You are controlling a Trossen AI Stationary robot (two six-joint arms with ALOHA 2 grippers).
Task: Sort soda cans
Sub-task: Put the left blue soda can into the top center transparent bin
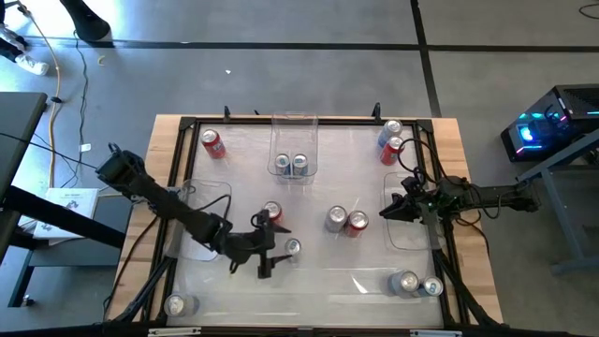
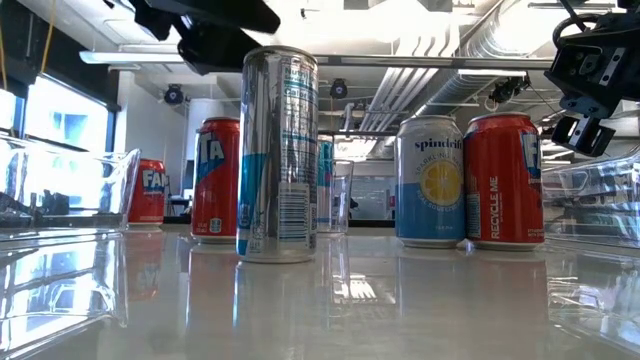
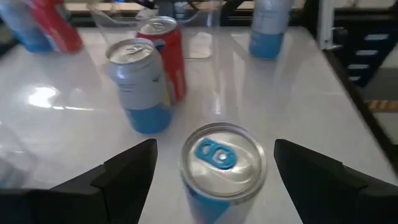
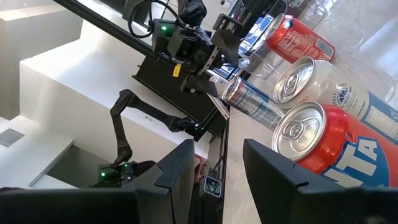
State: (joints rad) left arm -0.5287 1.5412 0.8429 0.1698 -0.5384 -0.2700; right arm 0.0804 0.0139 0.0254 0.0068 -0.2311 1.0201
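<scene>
My left gripper (image 1: 272,248) is open just above the near middle of the table, level with the top of a slim silver-and-blue soda can (image 1: 293,247). In the left wrist view its two fingers stand either side of that can (image 3: 222,163) with a gap on both sides. The can stands upright on its base (image 2: 278,155). My right gripper (image 1: 388,213) is open over the right clear bin, pointing at a silver can (image 1: 336,219) and a red can (image 1: 357,223) standing side by side. The right wrist view shows those two cans (image 4: 323,146) ahead of its fingers.
Another red can (image 1: 271,212) stands just beyond the left gripper. Two cans (image 1: 290,165) sit in the far clear bin (image 1: 295,122). More cans stand at far left (image 1: 213,142), far right (image 1: 391,139), near right (image 1: 416,284) and near left (image 1: 175,304). Clear bins lie left (image 1: 201,192) and right (image 1: 416,234).
</scene>
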